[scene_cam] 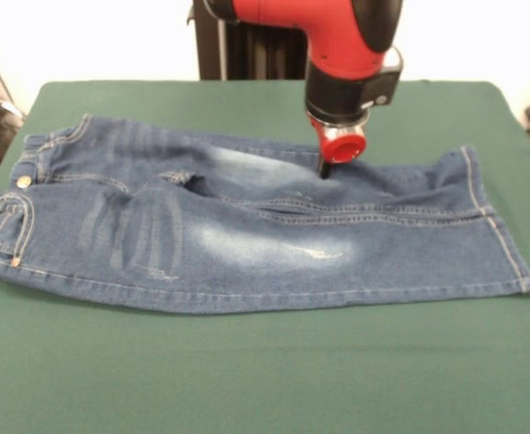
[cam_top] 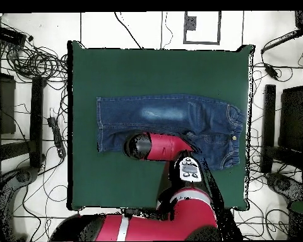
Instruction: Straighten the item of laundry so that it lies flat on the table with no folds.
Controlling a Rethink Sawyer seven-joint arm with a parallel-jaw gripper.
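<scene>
The blue denim jeans [scene_cam: 247, 244] lie spread across the green table [scene_cam: 247, 380], with the waistband and brass button at the left and the leg hems at the right. The near leg overlaps the far leg, and there are creases around the crotch. My gripper [scene_cam: 324, 168] reaches down onto the far leg right of the middle, and only a dark tip shows under the red wrist. In the overhead view the jeans [cam_top: 166, 116] lie in the middle of the table [cam_top: 154, 69], and the arm's end [cam_top: 139, 146] covers their lower edge and hides the gripper.
The robot's black pedestal [scene_cam: 247, 45] stands behind the table's far edge. Cables and equipment [cam_top: 34, 63] lie on the floor around the table. Green cloth shows on all sides of the jeans, widest at the front [scene_cam: 265, 389].
</scene>
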